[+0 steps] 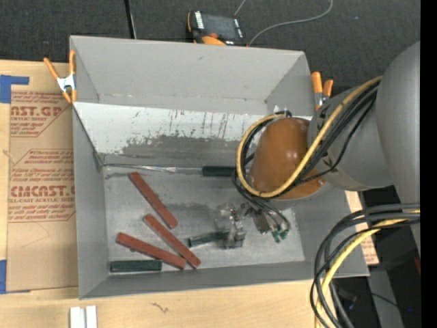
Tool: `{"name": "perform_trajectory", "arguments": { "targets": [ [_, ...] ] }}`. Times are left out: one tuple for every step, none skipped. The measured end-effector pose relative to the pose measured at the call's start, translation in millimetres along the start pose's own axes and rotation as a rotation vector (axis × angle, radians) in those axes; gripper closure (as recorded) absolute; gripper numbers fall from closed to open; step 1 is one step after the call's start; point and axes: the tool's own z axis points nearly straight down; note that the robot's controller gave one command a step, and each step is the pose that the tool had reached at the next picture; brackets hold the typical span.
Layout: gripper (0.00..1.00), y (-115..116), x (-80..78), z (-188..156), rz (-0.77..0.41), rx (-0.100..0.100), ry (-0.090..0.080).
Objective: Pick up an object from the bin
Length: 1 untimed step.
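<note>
My gripper [233,228] is low over the bin floor, right of the middle, under the orange wrist cover. It is at the right end of a short dark green stick [203,240] that lies flat, pointing left. Whether it touches the stick I cannot make out. Just left of that stick a red-brown flat bar [171,240] lies slantwise. A second red-brown bar [153,199] lies farther back and to the left.
A third red-brown bar [150,250] and another dark green stick [136,266] lie near the front left corner. Along the back of the floor rests a thin silvery rod [150,169] with a dark green end [218,171]. The arm and cables cover the bin's right side.
</note>
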Motion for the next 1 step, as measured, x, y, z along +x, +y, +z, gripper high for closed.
{"name": "perform_trajectory", "arguments": {
  "targets": [
    [1.0, 18.9, 12.5, -162.2, 0.056, 0.001, -0.01]
  ]
}}
